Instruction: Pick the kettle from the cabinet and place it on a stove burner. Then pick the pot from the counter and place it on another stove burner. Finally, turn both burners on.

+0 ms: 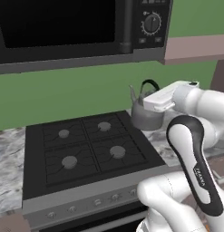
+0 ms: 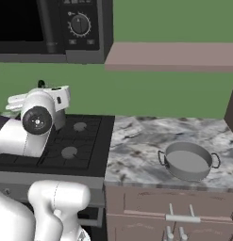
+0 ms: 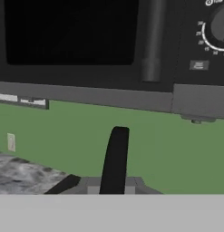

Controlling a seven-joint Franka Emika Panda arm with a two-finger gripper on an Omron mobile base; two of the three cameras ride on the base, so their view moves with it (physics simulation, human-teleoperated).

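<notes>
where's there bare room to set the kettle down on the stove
All four stove burners are bare. It is tighter on the counter by the pot; the kettle hangs in the shut gripper, high up toward the stove's front.

Before you, the kettle (image 1: 146, 113) hangs toward the stove's (image 1: 86, 149) front, apparently clear of it, out in front of the microwave (image 1: 81, 27), the pot (image 2: 187, 161) on the counter (image 2: 137, 150) farther right.
</notes>
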